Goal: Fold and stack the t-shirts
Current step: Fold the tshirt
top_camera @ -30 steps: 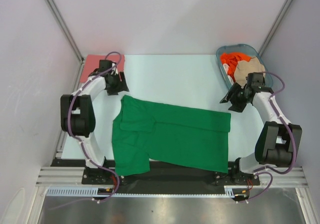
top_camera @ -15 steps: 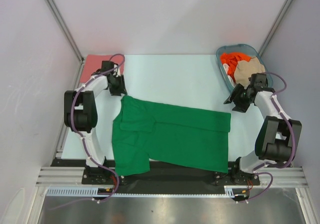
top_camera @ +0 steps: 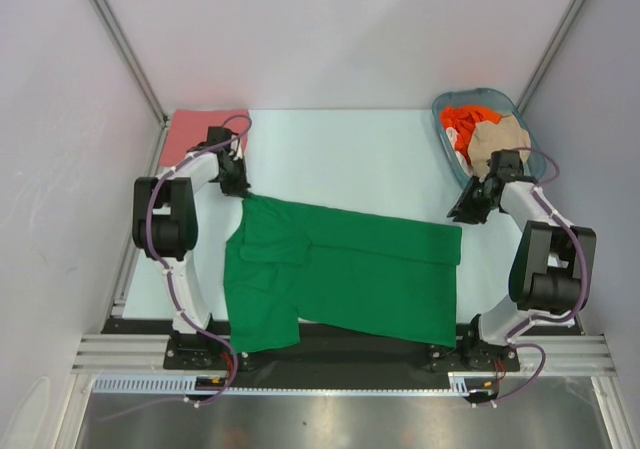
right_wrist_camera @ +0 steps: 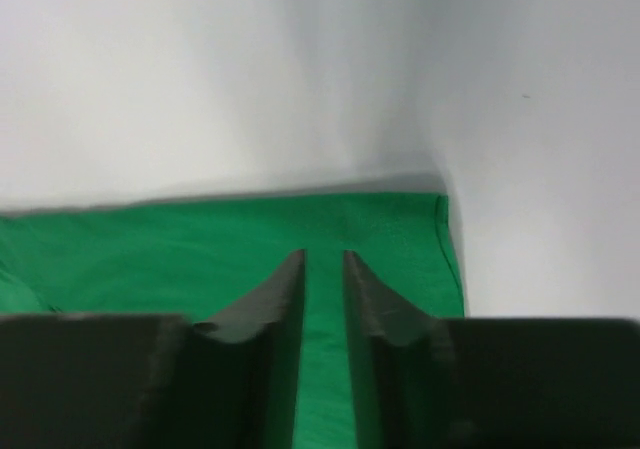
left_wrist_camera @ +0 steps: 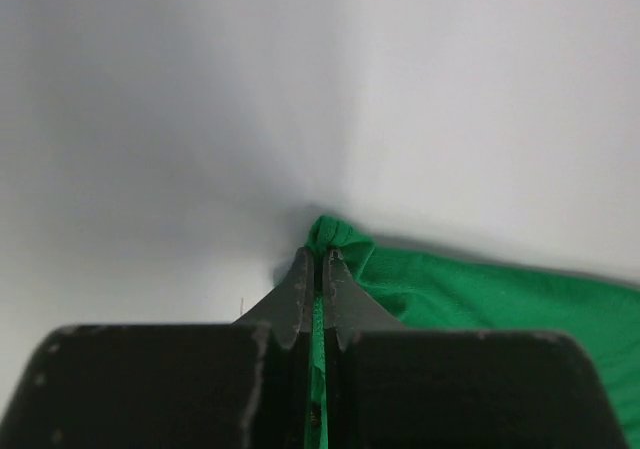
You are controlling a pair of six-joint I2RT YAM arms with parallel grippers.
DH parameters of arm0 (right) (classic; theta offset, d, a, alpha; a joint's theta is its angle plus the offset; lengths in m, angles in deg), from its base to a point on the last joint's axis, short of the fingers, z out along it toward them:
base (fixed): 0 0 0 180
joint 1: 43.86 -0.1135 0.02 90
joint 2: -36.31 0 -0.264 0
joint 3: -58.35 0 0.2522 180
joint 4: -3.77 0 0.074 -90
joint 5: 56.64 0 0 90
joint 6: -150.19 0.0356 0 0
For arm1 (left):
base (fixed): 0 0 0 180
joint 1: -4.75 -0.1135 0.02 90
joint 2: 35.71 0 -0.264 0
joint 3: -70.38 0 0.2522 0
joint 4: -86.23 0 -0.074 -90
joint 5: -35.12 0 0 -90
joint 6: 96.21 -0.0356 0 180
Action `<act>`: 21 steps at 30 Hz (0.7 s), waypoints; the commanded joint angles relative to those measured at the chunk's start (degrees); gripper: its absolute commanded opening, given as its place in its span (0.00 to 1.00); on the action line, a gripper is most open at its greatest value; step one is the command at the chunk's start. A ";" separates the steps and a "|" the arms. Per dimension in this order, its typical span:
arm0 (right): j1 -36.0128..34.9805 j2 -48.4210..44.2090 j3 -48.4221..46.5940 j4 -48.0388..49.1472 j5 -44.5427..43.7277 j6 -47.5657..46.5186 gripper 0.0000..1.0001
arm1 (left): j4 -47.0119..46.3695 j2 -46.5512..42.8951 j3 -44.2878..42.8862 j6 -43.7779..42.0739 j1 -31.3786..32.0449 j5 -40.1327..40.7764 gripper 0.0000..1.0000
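Two far corners of the green t-shirt [top_camera: 350,269] are targeted, likely for folding. Left claw [left_wrist_camera: 318,256] pinches one; right claw [right_wrist_camera: 322,259] stands narrow at the other.

Blue-grey basket [top_camera: 441,129] at table [top_camera: 350,159] far-right corner.

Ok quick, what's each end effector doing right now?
Left end effector: closed on a corner of the green t-shirt.
Right end effector: open, narrow gap, over the shirt's edge.
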 commanded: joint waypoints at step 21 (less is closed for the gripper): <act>-8.00 15.52 -1.29 11.28 -15.30 2.80 0.13 | -4.64 2.80 -8.13 3.15 -1.93 6.74 0.01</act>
